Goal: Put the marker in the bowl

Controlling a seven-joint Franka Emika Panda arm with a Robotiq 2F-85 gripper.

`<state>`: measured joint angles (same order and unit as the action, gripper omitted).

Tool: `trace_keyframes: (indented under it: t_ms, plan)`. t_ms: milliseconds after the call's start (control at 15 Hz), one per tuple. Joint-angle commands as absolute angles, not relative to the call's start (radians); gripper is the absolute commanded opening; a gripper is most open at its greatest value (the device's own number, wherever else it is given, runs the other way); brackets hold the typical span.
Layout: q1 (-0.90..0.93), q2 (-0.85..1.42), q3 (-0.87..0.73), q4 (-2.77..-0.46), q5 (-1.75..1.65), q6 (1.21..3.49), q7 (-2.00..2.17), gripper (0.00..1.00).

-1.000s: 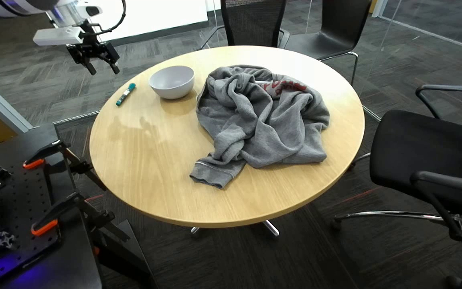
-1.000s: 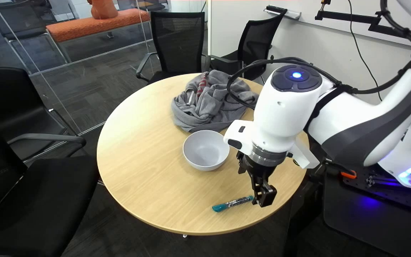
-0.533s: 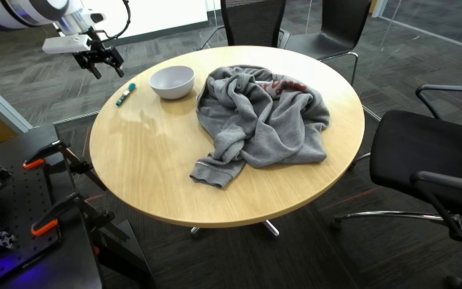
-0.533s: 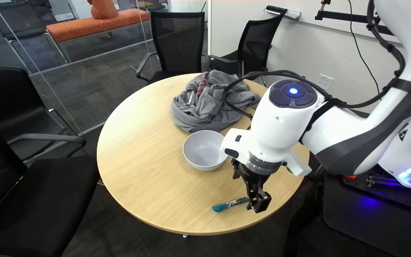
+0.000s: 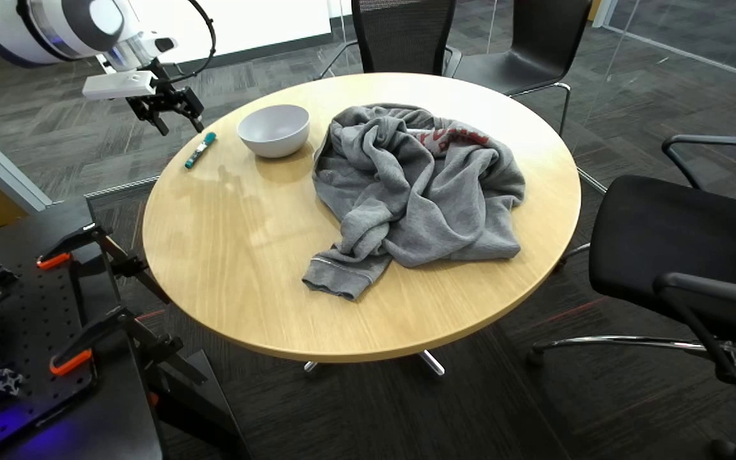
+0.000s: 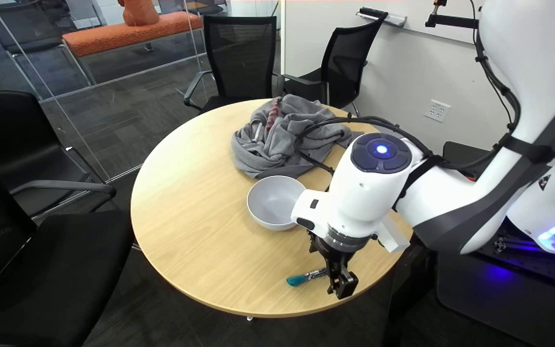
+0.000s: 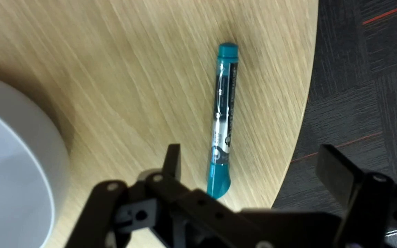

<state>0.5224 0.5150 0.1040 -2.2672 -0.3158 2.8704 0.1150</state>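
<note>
The two-finger gripper (image 7: 249,160) is spread wide. In an exterior view it hides one end of the teal marker (image 6: 307,276), which lies on the round table (image 6: 200,236) near the gray bowl (image 6: 275,201). Behind the bowl there, the robot arm (image 6: 371,195) covers part of a gray sweatshirt (image 6: 284,144).

I was in an office meeting room. Black chairs (image 6: 240,58) stood around the edge of the round table (image 6: 186,217), and beyond that edge I saw a glass wall (image 6: 135,108), a whiteboard (image 6: 415,8) and dark carpet (image 5: 368,415).
</note>
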Motion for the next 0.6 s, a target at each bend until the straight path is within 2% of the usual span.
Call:
trace_keyframes:
  t_ms: [0,400,533]
  plan:
    - [0.562,0.561,0.069,-2.223,-0.325,2.886,0.161,1.00]
    - [0.569,0.616,0.063,-2.179,-0.308,2.881,0.153,1.00]
    - [0.567,0.629,0.064,-2.170,-0.305,2.882,0.151,0.97]
